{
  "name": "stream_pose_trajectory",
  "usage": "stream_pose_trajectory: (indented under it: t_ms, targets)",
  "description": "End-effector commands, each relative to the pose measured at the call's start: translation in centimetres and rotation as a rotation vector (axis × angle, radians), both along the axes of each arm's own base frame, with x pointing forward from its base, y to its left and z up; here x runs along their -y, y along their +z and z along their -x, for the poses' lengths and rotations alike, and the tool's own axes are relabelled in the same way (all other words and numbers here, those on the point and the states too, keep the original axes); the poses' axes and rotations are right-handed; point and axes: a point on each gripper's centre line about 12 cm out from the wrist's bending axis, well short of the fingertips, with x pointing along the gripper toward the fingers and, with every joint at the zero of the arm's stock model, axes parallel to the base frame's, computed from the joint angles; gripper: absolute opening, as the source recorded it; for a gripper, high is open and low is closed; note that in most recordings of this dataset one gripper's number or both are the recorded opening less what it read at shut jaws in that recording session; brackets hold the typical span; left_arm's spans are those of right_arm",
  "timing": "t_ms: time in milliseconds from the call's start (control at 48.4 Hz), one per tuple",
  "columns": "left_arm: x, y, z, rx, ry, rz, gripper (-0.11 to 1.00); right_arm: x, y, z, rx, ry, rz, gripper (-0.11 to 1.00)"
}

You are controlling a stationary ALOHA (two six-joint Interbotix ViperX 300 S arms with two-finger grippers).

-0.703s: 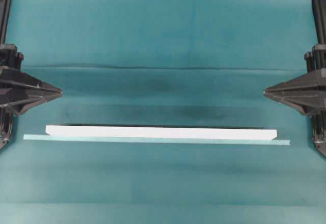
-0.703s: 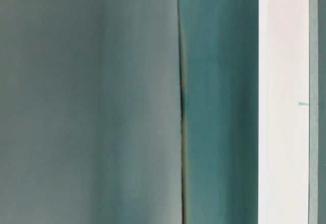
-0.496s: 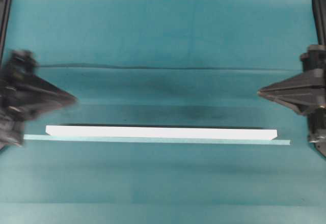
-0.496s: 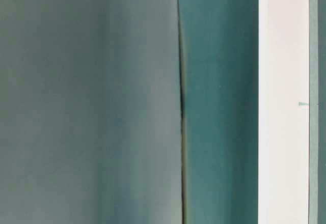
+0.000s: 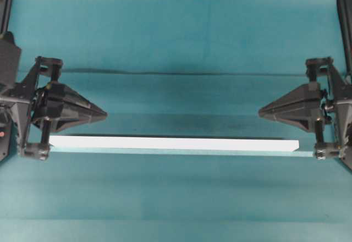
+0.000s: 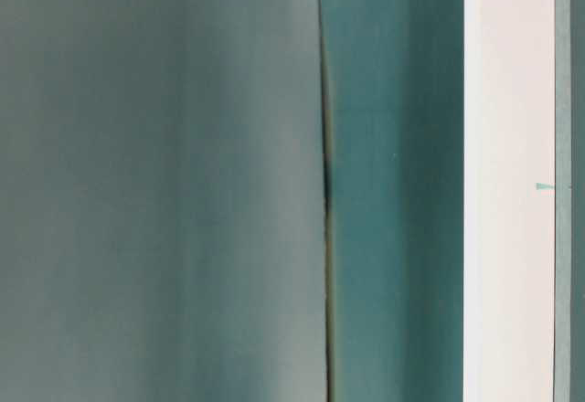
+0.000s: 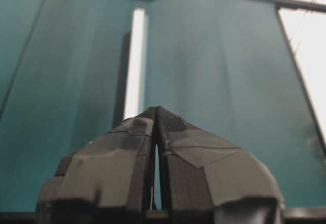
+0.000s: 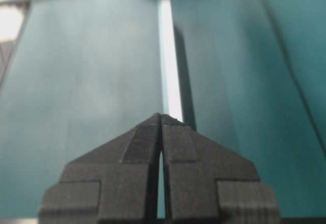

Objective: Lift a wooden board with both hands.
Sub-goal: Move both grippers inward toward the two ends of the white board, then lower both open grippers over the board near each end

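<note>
The wooden board [image 5: 174, 143] lies flat on the table [image 5: 176, 38], nearer the front edge than the back. Its long side runs left to right, from 1 claw toward the other. A thin pale teal strip [image 5: 165, 152] lies along its front side, touching it.

The left claw [image 5: 103, 114] points in from the left edge, and the right claw [image 5: 260, 110] points in from the right edge. Both tips sit a little behind the board, toward the back edge, above its 2 ends. Neither touches it. Each arm is about as near as the other.

Both claws are pressed closed and hold nothing. I think they must open and come down forward over the board ends before any lift.
</note>
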Motion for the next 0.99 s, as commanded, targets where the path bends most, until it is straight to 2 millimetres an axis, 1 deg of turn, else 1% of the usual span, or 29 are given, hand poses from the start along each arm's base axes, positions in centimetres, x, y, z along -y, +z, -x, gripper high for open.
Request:
stream_pose_trajectory:
  t_ms: [0, 186, 331, 434, 517, 641, 765, 847, 909, 971]
  targets:
    - [-0.2, 1.3, -0.3, -0.011, 0.009, -0.002, 0.00, 0.0, 0.3, -0.5, -0.062, -0.007, -0.025, 0.01]
    - [-0.4, 0.6, -0.8, -0.094, 0.039, 0.058, 0.00, 0.1, -0.6, -1.6, -0.211, -0.031, -0.074, 0.01]
    - [-0.4, -0.2, -1.4, -0.171, 0.065, 0.110, 0.00, 0.0, -1.3, -3.0, -0.305, -0.034, -0.083, 0.01]
    - [-0.3, -0.8, -1.7, -0.220, 0.063, 0.103, 0.00, 0.0, -1.7, -4.0, -0.382, -0.032, -0.081, 0.01]
    - [-0.3, -1.4, -1.9, -0.277, 0.063, 0.093, 0.00, -0.1, -2.5, -4.8, -0.470, -0.028, -0.078, 0.01]
    - [-0.2, -2.2, -2.3, -0.361, 0.058, 0.073, 0.01, -0.1, -3.5, -5.6, -0.588, -0.022, -0.072, 0.01]
    - [-0.2, -3.2, -2.8, -0.456, 0.054, 0.056, 0.03, -0.1, -3.9, -6.5, -0.663, -0.019, -0.055, 0.01]
    - [-0.2, -4.2, -3.1, -0.546, 0.052, 0.043, 0.04, 0.0, -4.2, -6.9, -0.703, -0.017, -0.046, 0.01]
    - [-0.2, -5.1, -3.2, -0.637, 0.049, 0.030, 0.05, 0.0, -4.7, -7.1, -0.743, -0.016, -0.043, 0.01]
    - [-0.1, -5.6, -3.4, -0.693, 0.039, 0.015, 0.05, 0.0, -5.2, -7.2, -0.774, -0.015, -0.043, 0.01]
